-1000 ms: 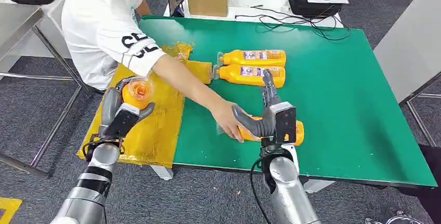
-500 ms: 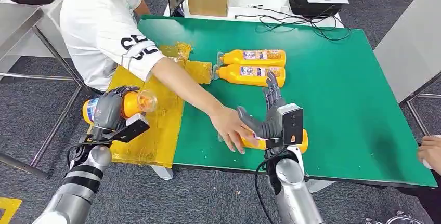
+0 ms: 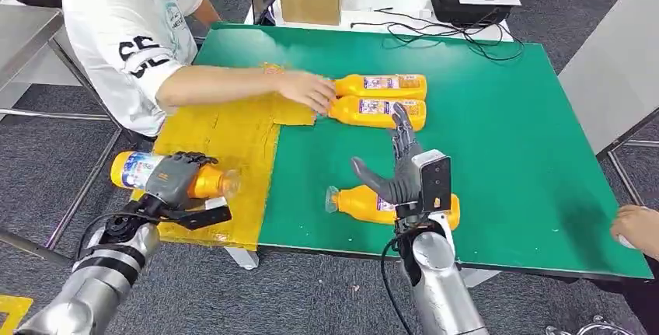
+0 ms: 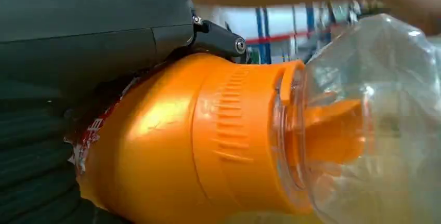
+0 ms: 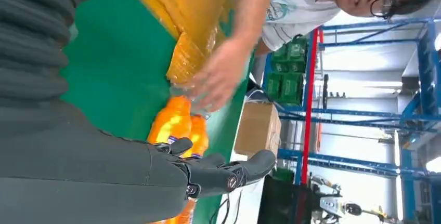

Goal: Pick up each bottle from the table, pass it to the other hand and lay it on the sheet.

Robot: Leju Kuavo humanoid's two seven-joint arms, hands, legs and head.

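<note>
Bottle one (image 3: 167, 177) sat in my left hand (image 3: 177, 178), fingers wrapped round its middle, held lying sideways low over the near edge of the yellow sheet (image 3: 225, 144), clear cap pointing toward the table. From the left wrist camera I saw the orange shoulder (image 4: 171, 146) and the transparent cap (image 4: 374, 125) close up. My right hand (image 3: 398, 173) hung released, fingers spread, well above a second bottle (image 3: 365, 203) lying on the green table (image 3: 505, 117), not touching it as far as I could tell. Farther off, two more bottles (image 3: 381, 99) lay side by side near the sheet's far corner, with a person's hand (image 3: 307, 90) at their caps. I judged these bottles full, so fairly heavy, with smooth plastic that could slip; the rigid body by the label seemed the best grip, not the thin cap, which looked easy to crush.
</note>
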